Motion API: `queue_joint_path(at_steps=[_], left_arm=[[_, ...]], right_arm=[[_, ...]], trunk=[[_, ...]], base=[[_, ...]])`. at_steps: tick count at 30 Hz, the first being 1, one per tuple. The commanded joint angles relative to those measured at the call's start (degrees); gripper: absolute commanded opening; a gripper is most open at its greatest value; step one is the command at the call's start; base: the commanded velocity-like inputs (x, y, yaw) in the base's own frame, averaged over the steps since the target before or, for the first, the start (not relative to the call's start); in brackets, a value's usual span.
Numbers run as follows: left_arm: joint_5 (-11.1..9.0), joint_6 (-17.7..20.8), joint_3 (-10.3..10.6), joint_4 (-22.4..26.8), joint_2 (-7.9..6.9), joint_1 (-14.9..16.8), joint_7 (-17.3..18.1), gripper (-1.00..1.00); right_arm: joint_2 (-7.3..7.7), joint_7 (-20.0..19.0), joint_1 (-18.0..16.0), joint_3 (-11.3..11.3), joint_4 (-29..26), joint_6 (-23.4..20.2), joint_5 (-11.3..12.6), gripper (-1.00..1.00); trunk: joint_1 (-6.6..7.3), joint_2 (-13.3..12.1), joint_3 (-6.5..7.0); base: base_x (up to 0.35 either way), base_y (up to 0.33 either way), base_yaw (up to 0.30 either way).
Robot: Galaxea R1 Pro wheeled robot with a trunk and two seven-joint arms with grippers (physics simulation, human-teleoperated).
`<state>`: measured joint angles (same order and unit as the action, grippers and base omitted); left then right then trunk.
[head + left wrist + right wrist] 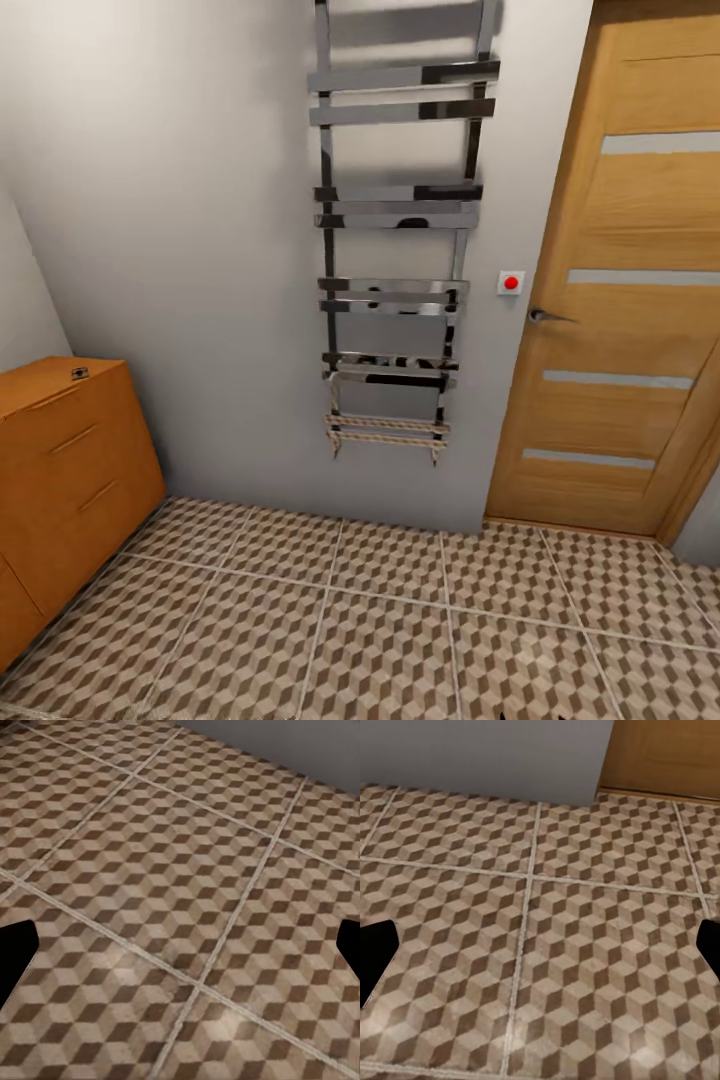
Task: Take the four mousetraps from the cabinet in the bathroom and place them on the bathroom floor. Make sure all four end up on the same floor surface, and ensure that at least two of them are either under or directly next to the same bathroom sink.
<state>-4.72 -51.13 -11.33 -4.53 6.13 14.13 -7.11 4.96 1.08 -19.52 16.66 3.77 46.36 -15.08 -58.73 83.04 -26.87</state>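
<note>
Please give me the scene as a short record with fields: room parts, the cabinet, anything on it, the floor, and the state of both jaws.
cabinet: orange-brown chest, at the left wall, drawers closed
on cabinet top: one small dark item, too small to identify
bathroom floor: cube-pattern tiles
wall: chrome towel rail, red button
door: wooden, closed, at the right
left jaws: spread wide, holding nothing
right jaws: spread wide, holding nothing

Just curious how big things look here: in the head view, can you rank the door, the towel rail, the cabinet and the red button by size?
Largest to smallest as they appear:
1. door
2. towel rail
3. cabinet, cut off by the frame's edge, so unsure against the rail
4. red button
</note>
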Motion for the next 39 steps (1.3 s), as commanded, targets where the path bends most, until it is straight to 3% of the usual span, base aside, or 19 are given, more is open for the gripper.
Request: queue_joint_path(at_steps=[1,39], left_arm=[[-0.48,-0.29,0.35,-0.21,0.02,0.11,-0.05,1.00],[-0.47,-0.29,0.34,-0.20,0.02,0.11,-0.10,1.00]], right_arm=[[0.05,0.10,-0.08,0.47,0.23,0.31,-0.56,1.00],[0.05,-0.11,-0.08,0.39,0.18,0.31,-0.56,1.00]], trunk=[[0.00,0.04,-0.06],[0.00,0.04,-0.70]], base=[[0.000,0.000,0.260],[0.000,0.000,0.249]])
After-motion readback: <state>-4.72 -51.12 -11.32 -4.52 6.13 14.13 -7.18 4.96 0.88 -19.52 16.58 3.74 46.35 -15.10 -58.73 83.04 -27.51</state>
